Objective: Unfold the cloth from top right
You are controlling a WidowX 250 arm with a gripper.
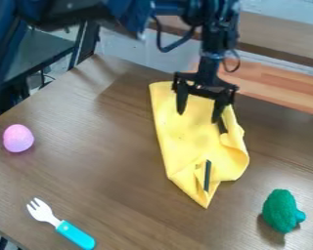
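Table [113, 156], under the cloth. Yellow cloth [185, 141]: partly flat, its right side and lower end folded inward; I judge the upper left portion laid out, and the top-right unfolding incomplete, with the right-hand folds left to draw outward. Black gripper [198, 117]: over the cloth's upper part, fingers spread; I see no fabric pinched, though contact is perhaps uncertain from my vantage. Fork [62, 225]: well to the cloth's lower left.

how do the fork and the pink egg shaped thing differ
The fork is long and slim; the pink egg is rounded. The fork pairs a white head with a turquoise handle, while the egg is pinkish all over. Both lie on the table.
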